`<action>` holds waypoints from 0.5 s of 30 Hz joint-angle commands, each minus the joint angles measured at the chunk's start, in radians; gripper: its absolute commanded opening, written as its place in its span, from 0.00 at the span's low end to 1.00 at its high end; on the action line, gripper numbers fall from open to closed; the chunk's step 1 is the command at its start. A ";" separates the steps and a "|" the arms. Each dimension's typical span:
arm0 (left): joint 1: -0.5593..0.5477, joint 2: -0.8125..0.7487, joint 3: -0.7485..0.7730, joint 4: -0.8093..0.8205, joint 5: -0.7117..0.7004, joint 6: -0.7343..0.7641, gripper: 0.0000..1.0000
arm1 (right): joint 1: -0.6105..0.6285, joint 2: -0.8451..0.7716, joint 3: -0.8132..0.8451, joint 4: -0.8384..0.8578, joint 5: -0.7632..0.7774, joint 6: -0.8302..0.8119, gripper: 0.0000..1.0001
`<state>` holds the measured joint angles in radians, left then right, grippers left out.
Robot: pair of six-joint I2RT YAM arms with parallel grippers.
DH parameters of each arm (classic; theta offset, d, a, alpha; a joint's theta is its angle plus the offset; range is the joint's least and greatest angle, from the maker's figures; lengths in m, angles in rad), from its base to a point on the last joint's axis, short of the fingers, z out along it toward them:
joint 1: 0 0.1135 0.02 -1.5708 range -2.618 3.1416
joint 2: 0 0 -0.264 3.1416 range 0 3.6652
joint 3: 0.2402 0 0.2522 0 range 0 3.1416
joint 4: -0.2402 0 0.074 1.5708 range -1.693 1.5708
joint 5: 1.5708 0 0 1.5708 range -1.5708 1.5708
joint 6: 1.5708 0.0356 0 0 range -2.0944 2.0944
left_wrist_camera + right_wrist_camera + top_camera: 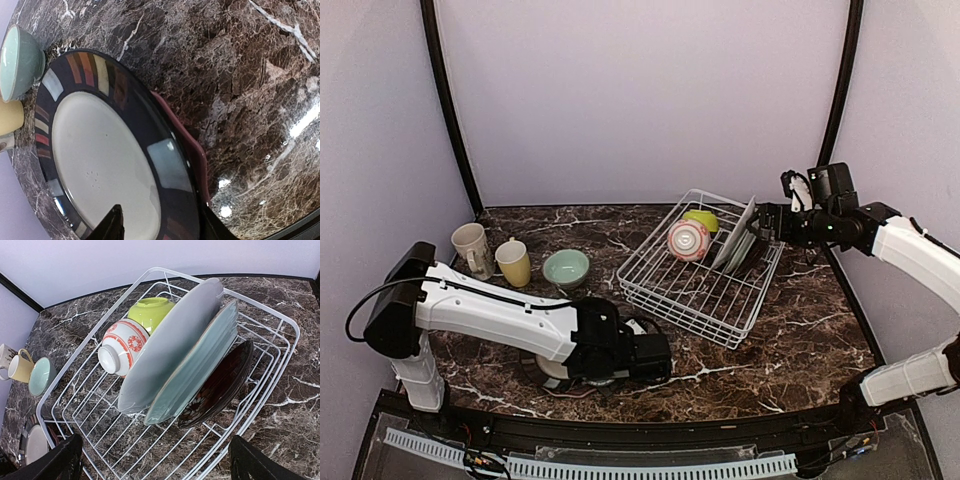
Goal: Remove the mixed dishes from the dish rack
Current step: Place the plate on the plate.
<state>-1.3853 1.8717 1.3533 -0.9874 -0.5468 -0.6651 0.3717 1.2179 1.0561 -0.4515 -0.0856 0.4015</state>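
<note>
The white wire dish rack holds three plates on edge: a grey-white one, a pale-green one and a dark floral one. A pink-striped bowl and a lime bowl lie beside them. My right gripper is open and hovers just above the plates at the rack's right end. My left gripper is open low over a black-rimmed plate. That plate lies flat on a dark pink plate on the table near the front edge.
A beige mug, a yellow mug and a mint bowl stand on the marble table left of the rack. The table's black front edge runs close to the stacked plates. Walls close in on three sides.
</note>
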 commanded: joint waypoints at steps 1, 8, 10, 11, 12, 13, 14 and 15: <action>-0.003 -0.043 -0.017 0.029 0.009 0.027 0.50 | -0.006 -0.008 -0.010 0.027 0.007 0.002 0.99; 0.006 -0.129 -0.052 0.125 0.080 0.117 0.59 | -0.005 -0.012 -0.003 0.007 0.026 -0.007 0.99; 0.015 -0.161 -0.068 0.157 0.115 0.141 0.64 | -0.005 -0.014 -0.003 0.003 0.032 -0.008 0.99; 0.020 -0.181 -0.073 0.177 0.125 0.157 0.71 | -0.005 -0.016 -0.003 0.002 0.033 -0.008 0.99; 0.021 -0.193 -0.082 0.186 0.138 0.167 0.74 | -0.005 -0.015 -0.004 0.001 0.036 -0.010 0.99; 0.025 -0.213 -0.085 0.200 0.141 0.182 0.77 | -0.006 -0.015 -0.003 0.001 0.039 -0.011 0.99; 0.029 -0.224 -0.086 0.207 0.146 0.190 0.80 | -0.005 -0.016 -0.001 -0.002 0.042 -0.013 0.99; 0.035 -0.246 -0.085 0.225 0.150 0.209 0.85 | -0.006 -0.016 0.000 -0.005 0.046 -0.016 0.99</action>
<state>-1.3689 1.7123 1.2873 -0.8295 -0.4419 -0.5262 0.3717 1.2175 1.0561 -0.4545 -0.0654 0.3985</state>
